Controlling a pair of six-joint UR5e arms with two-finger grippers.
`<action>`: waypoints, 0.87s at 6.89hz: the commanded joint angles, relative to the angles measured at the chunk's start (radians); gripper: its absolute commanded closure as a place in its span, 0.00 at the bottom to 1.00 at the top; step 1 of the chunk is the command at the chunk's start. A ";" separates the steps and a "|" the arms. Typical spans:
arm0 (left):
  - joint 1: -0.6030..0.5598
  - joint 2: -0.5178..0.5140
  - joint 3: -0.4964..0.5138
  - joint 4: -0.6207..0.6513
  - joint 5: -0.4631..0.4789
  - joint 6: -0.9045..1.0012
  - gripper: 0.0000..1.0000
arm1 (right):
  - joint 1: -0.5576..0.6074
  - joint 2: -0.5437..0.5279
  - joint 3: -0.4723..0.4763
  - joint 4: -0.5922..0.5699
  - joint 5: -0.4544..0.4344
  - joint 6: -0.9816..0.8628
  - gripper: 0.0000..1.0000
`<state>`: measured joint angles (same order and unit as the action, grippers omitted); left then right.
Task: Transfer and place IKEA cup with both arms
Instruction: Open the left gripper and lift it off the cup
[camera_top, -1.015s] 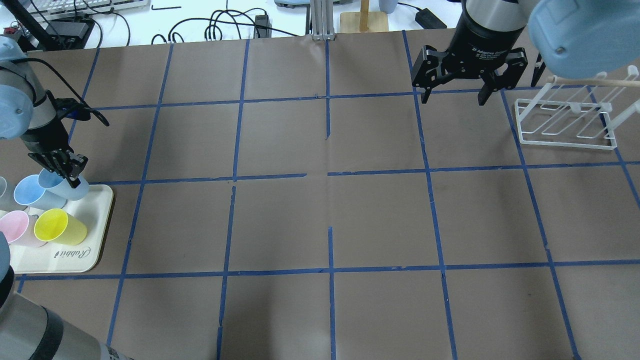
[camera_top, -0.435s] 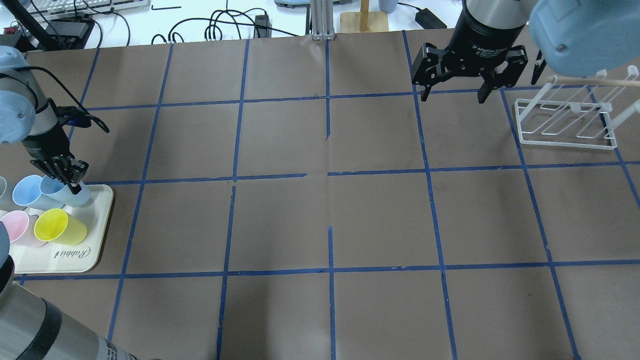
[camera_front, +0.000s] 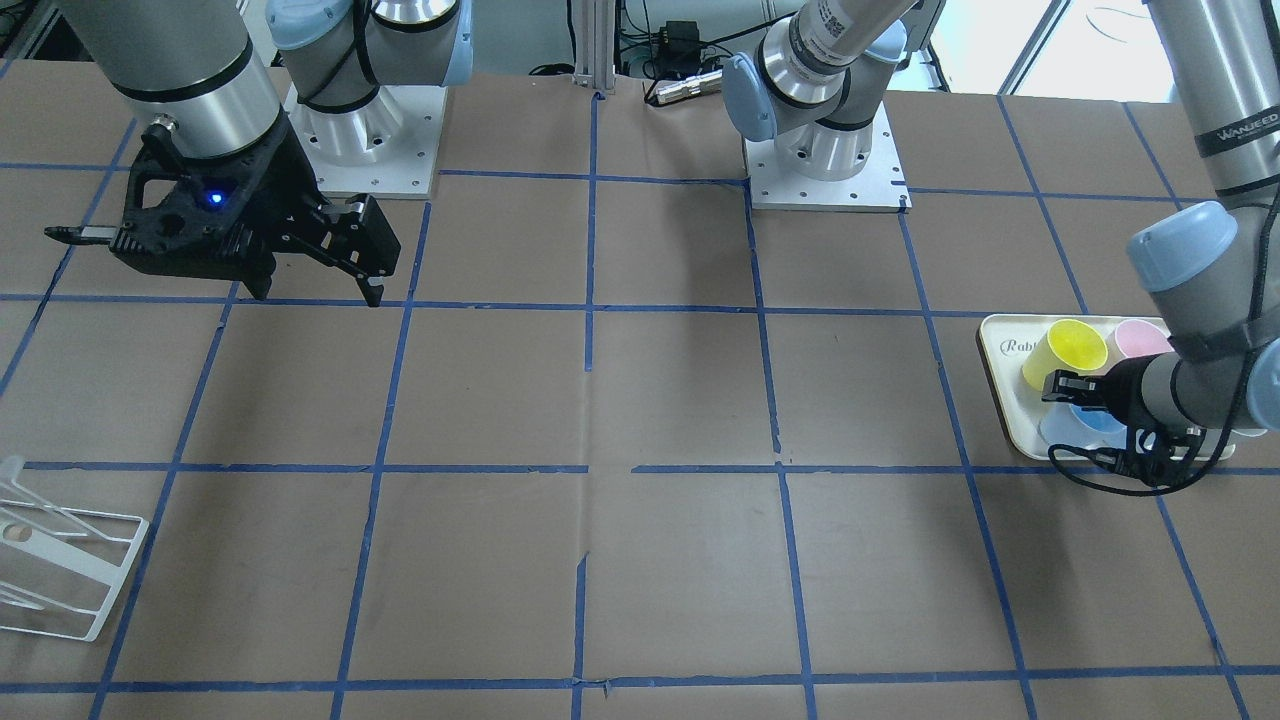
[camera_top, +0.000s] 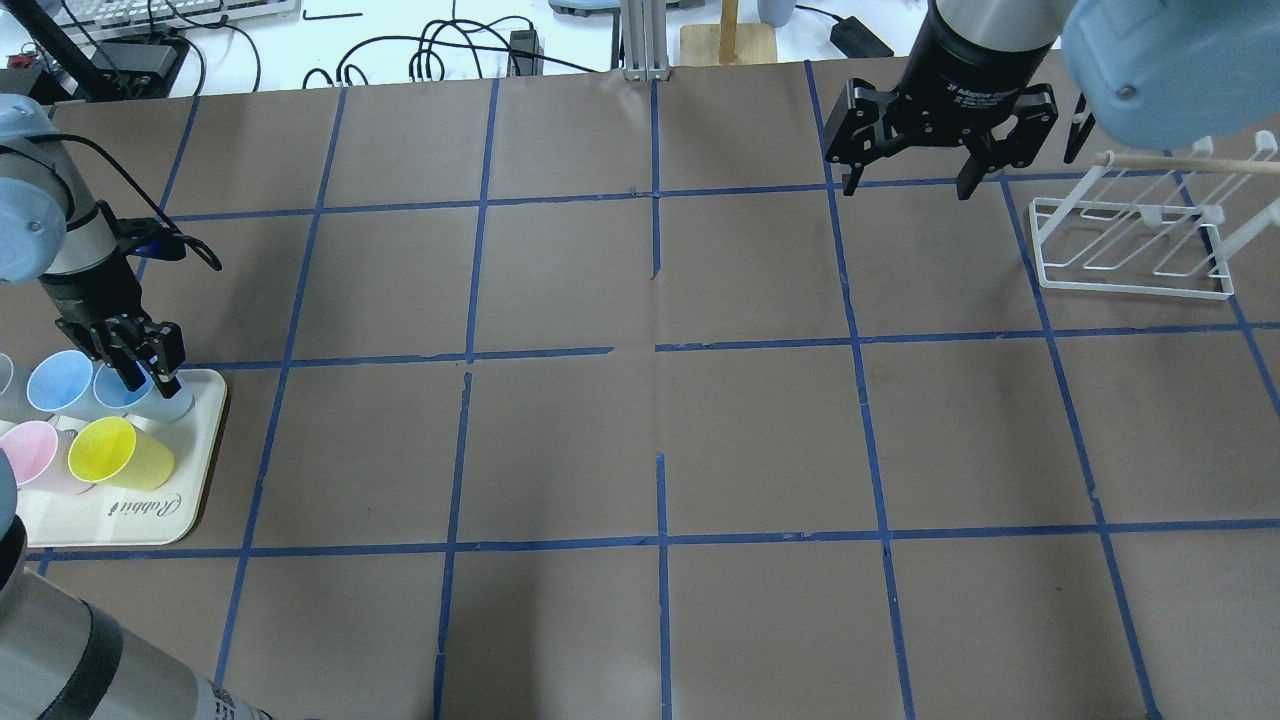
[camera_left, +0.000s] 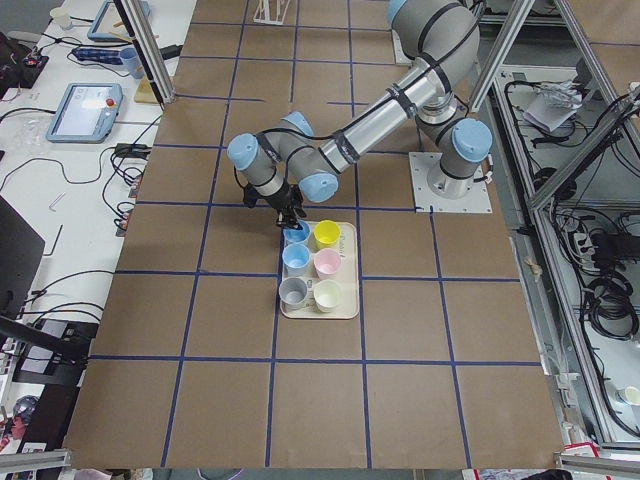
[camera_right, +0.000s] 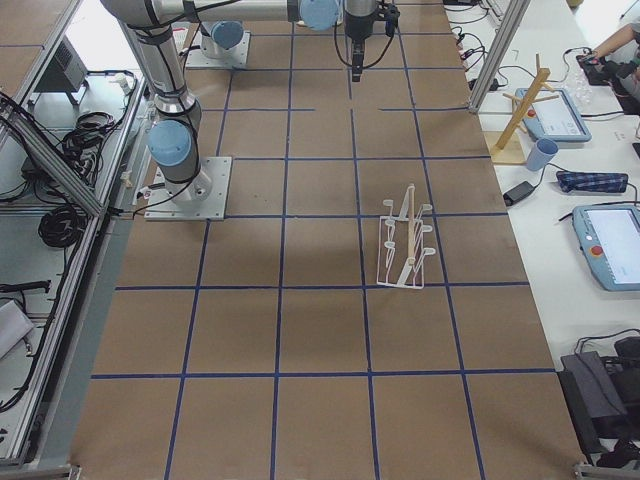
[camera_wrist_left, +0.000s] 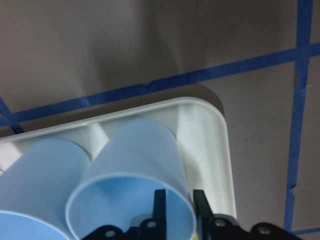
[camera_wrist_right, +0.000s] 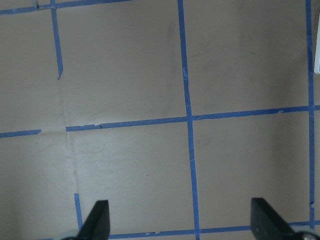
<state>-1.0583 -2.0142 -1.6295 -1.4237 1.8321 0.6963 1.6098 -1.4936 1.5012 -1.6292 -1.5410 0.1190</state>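
At the left edge of the overhead view, the left gripper (camera_top: 150, 376) reaches down onto the cream tray (camera_top: 190, 500). The IKEA cup (camera_top: 178, 404) sits in the tray's upper right corner, just beside a second blue cup (camera_top: 58, 382). A yellow cup (camera_top: 105, 450) and a pink cup (camera_top: 30, 455) lie lower on the tray. In the left wrist view the cup (camera_wrist_left: 140, 165) fills the lower middle of the frame. One of the gripper's fingers (camera_wrist_left: 160, 200) is inside its mouth and the other is outside, and the two are opening around the rim wall. The right gripper (camera_top: 907, 190) hangs spread wide and empty above the brown table at the upper right, near a white wire rack (camera_top: 1130, 262) and well apart from the cup.
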 joint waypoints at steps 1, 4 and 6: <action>-0.011 0.046 0.070 -0.075 -0.081 -0.024 0.09 | -0.001 0.004 -0.002 -0.011 -0.008 -0.004 0.00; -0.125 0.116 0.308 -0.297 -0.220 -0.302 0.00 | 0.001 0.003 -0.001 -0.011 -0.008 0.001 0.00; -0.266 0.175 0.364 -0.322 -0.223 -0.384 0.00 | -0.013 0.000 -0.004 -0.008 0.005 0.002 0.00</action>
<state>-1.2448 -1.8743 -1.2948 -1.7200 1.6189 0.3733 1.5987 -1.4920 1.4988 -1.6373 -1.5479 0.1133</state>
